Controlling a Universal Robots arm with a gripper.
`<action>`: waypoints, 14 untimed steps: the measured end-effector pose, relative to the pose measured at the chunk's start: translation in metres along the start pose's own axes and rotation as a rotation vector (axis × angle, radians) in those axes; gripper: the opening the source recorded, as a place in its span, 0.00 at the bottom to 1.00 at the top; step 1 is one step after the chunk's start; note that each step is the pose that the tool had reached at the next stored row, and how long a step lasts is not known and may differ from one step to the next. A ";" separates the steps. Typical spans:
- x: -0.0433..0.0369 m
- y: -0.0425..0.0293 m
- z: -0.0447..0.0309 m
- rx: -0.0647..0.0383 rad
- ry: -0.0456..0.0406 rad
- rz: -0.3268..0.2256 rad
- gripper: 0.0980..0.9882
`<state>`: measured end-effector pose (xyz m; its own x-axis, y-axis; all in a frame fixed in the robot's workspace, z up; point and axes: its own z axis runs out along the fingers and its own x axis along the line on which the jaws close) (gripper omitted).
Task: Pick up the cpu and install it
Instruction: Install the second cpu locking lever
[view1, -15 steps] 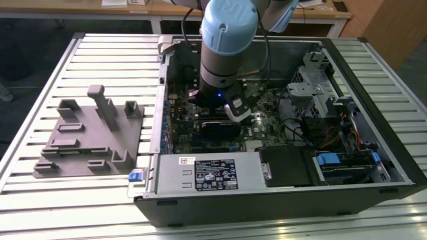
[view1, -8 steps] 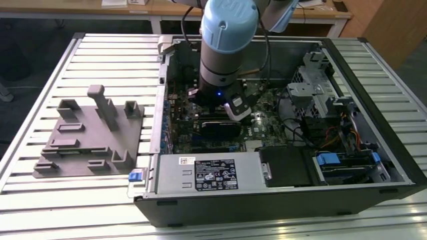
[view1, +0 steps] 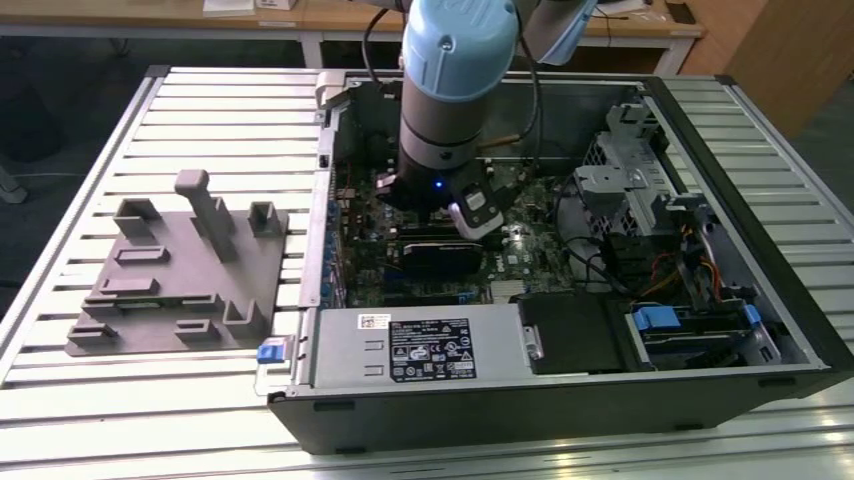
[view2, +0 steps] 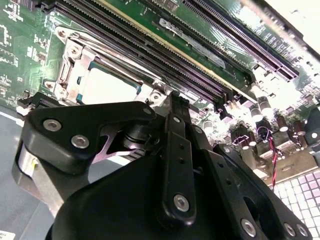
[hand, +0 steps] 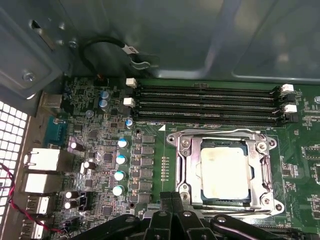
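Observation:
The cpu (hand: 224, 172), a flat square chip with a silvery top, lies flat inside the metal-framed socket (hand: 265, 176) on the green motherboard. The second wrist view shows the cpu (view2: 107, 89) in the same place. My gripper (hand: 172, 199) hangs just above the board beside the socket, a short way from the chip. Its black fingers (view2: 173, 107) are shut together with nothing between them. In the exterior view the blue-capped arm (view1: 447, 90) reaches straight down into the open computer case (view1: 747, 130).
Several dark memory slots (hand: 205, 105) run along the board beside the socket. A silver box with a white label (view1: 414, 345) sits in the case's near side and drive cages (view1: 641, 170) at the exterior view's right. A grey fixture (view1: 174, 270) lies on the slatted table, left of the case.

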<state>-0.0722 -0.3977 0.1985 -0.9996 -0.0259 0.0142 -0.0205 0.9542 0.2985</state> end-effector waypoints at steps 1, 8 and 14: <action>0.0000 0.0001 -0.0004 0.000 0.0000 0.000 0.01; 0.0001 0.0014 -0.0046 -0.003 0.0000 0.000 0.01; 0.0001 0.0025 -0.0079 -0.004 -0.0001 0.000 0.01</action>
